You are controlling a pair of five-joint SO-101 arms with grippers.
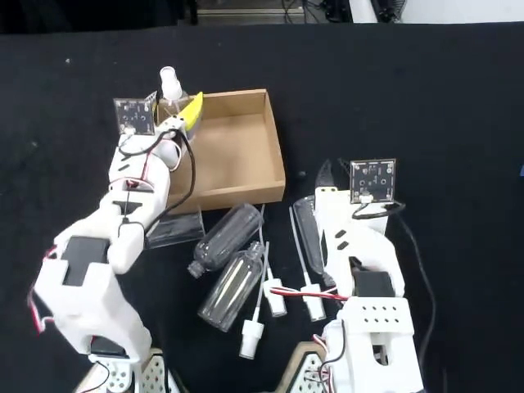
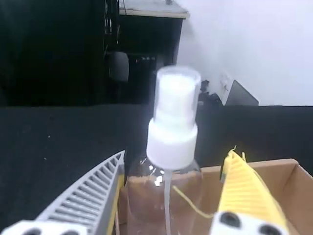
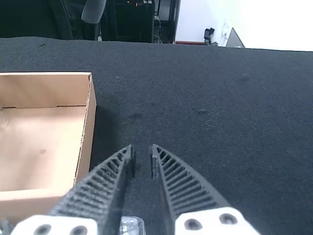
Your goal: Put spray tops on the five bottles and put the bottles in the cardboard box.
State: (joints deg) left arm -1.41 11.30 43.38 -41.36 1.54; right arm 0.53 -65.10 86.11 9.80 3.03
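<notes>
My left gripper [image 1: 175,117] is shut on a clear bottle [image 2: 161,196] that carries a white spray top [image 1: 169,82], held upright over the far left corner of the cardboard box [image 1: 237,155]. In the left wrist view the bottle's spray top [image 2: 172,122] stands between the grey finger and the yellow finger [image 2: 244,191]. My right gripper [image 1: 325,173] hovers just right of the box with its black fingers [image 3: 168,171] nearly together and nothing between them. Three capless bottles [image 1: 225,237] [image 1: 232,285] [image 1: 307,229] lie on the cloth in front of the box.
Three loose spray tops [image 1: 274,299] [image 1: 252,332] [image 1: 313,304] with long tubes lie between the arms. Another clear bottle [image 1: 173,229] lies under the left arm. The box's right wall [image 3: 88,122] is beside the right gripper. Black cloth stretches open to the right and far side.
</notes>
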